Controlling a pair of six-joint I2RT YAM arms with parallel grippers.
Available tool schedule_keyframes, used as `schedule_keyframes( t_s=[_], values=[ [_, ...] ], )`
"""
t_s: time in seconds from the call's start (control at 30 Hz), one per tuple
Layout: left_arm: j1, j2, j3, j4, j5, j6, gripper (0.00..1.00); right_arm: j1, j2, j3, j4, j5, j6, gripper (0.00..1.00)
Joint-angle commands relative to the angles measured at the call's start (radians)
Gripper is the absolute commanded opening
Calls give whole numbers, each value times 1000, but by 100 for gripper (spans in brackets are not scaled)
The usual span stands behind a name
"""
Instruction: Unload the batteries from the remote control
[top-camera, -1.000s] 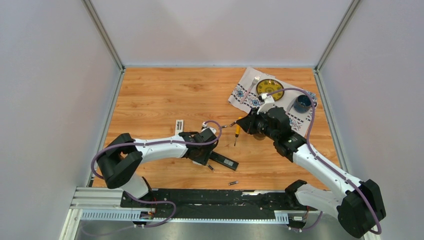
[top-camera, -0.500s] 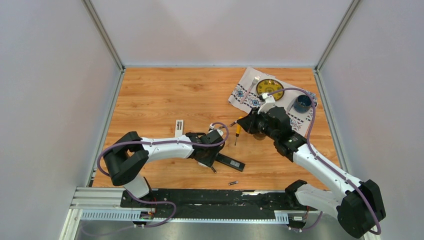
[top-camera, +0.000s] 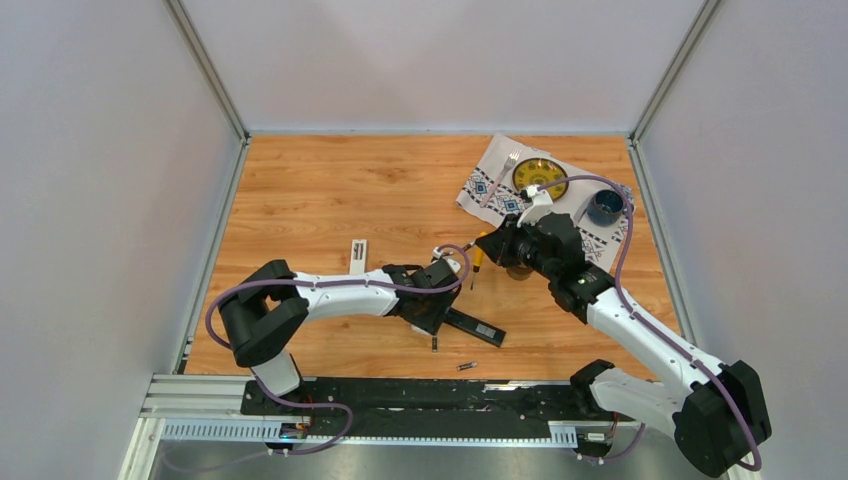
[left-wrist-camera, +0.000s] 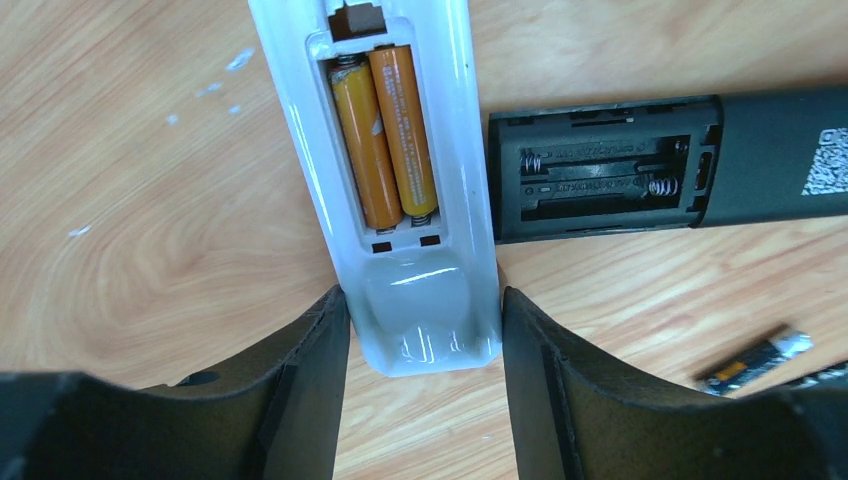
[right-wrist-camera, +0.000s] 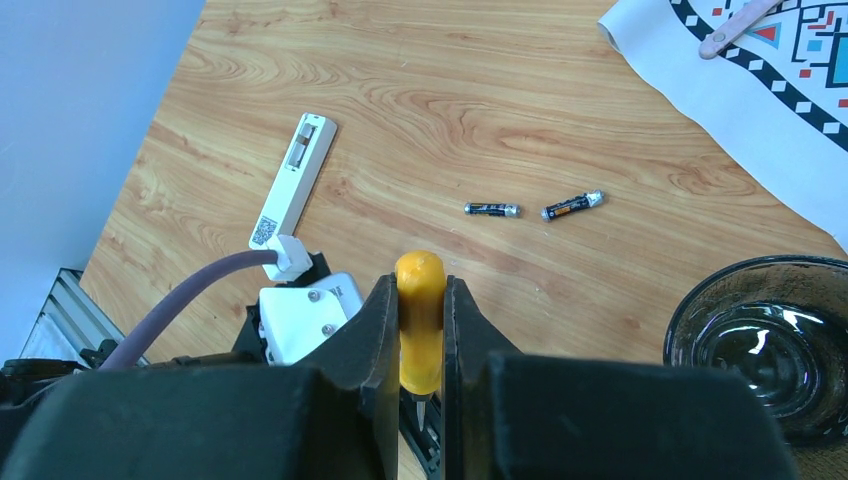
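Observation:
A white remote control (left-wrist-camera: 455, 120) lies back-up with its compartment open. Two golden-orange batteries (left-wrist-camera: 385, 140) sit side by side in it. My left gripper (left-wrist-camera: 420, 305) is shut on the remote's near end, a finger against each side. In the top view that gripper (top-camera: 432, 308) hides the white remote. A black remote (left-wrist-camera: 600, 170) (top-camera: 478, 328) lies beside it, compartment empty. Four dark loose batteries (top-camera: 465, 366) (top-camera: 434, 343) (right-wrist-camera: 492, 209) (right-wrist-camera: 572, 206) rest on the wood. My right gripper (right-wrist-camera: 421, 290) (top-camera: 497, 250) is shut on a yellow-handled screwdriver (right-wrist-camera: 420, 320) just behind the left wrist.
A second white remote lies behind the left arm. A glass bowl (right-wrist-camera: 760, 350) stands by the right gripper. A patterned cloth (top-camera: 490, 185) at the back right carries a yellow plate (top-camera: 540, 176), a fork and a blue cup (top-camera: 604, 206).
My left gripper has slid to the right. The black remote and the nearest loose battery have shifted right with it. The right arm has stayed put with the screwdriver.

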Motion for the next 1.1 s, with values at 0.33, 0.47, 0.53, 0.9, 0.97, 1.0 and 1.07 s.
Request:
schedule_keyframes(
  t_s=[0.33,0.47,0.53,0.9,0.97,1.0,1.07],
  values=[
    [-34,-59,-35,13,7,1,27,-8,-24,-5,40,0,9,0],
    [-34,-108,-87,-14,-13,11,37,-7,-24,-8,46,-4,12,0],
    [-34,-122,-113,-17,-21,13,44,-7,-21,-9,54,-9,16,0],
    [-32,-277,-250,12,-73,-10,71,-5,1,-17,89,-46,42,0],
    [-34,-301,-281,39,-64,-9,71,-5,7,-15,92,-52,44,0],
    [-32,-309,-290,48,-62,-9,71,-7,8,-14,92,-57,50,0],
    [-34,-330,-318,76,-53,-4,71,-4,13,-14,97,-66,59,0]
  ],
)
